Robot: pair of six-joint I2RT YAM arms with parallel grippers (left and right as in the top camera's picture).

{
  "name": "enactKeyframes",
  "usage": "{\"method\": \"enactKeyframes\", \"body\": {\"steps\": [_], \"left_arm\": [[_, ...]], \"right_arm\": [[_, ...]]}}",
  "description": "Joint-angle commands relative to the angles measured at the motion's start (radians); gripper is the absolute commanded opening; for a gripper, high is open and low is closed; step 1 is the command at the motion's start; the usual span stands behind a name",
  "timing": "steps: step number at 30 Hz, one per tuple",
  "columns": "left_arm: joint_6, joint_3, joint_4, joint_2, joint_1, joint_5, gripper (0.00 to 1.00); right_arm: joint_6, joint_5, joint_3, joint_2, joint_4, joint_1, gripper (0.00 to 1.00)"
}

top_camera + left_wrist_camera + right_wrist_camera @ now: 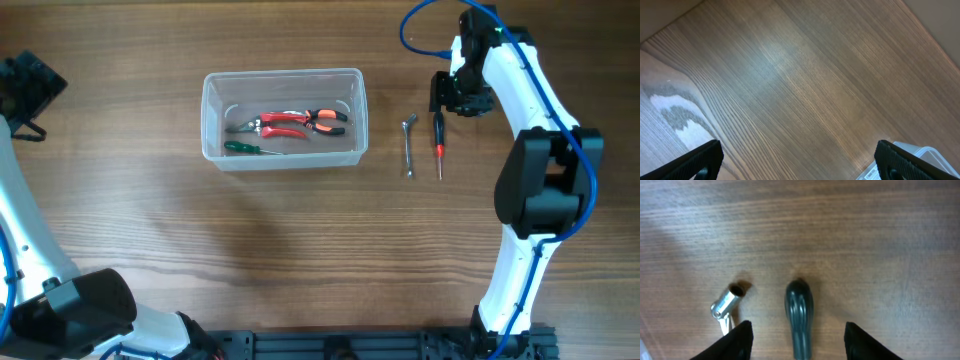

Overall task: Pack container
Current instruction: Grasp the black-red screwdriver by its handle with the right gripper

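Toward 11 o'clock of table centre: clear rectangular plastic container (283, 73), partly packed. At its 3 o'clock, straddled by wide-spread right gripper (799, 340), probably for the next pick: black-handled, red-collared screwdriver (438, 140). At far 9 o'clock, parked clear, equally wide: left gripper (800, 160).

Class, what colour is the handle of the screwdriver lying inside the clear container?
The screwdriver handle is green; overhead view.

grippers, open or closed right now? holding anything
Left gripper: open, empty.
Right gripper: open, holding nothing; the screwdriver handle shows between its fingers.
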Motion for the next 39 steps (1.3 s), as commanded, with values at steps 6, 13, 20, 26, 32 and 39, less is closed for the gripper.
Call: {"method": "enactKeyframes", "body": {"steps": [6, 13, 20, 26, 32, 39], "left_arm": [[0.016, 0.003, 0.0, 0.002, 0.005, 0.009, 1.0], [0.016, 0.003, 0.0, 0.002, 0.005, 0.009, 1.0], [0.016, 0.003, 0.0, 0.002, 0.005, 0.009, 1.0], [0.016, 0.003, 0.0, 0.002, 0.005, 0.009, 1.0], [0.016, 0.003, 0.0, 0.002, 0.005, 0.009, 1.0], [0.016, 0.003, 0.0, 0.002, 0.005, 0.009, 1.0]], "right_arm": [[-0.023, -0.012, -0.126, 0.026, 0.069, 0.005, 0.54], [-0.022, -0.012, -0.174, 0.026, 0.089, 0.005, 0.48], [-0.022, -0.011, -0.174, 0.026, 0.088, 0.005, 0.33], [-0.018, -0.011, -0.175, 0.026, 0.077, 0.007, 0.29], [-0.014, 0.015, -0.175, 0.026, 0.059, 0.012, 0.11], [-0.003, 0.015, -0.166, 0.025, 0.034, 0.011, 0.04]]}}
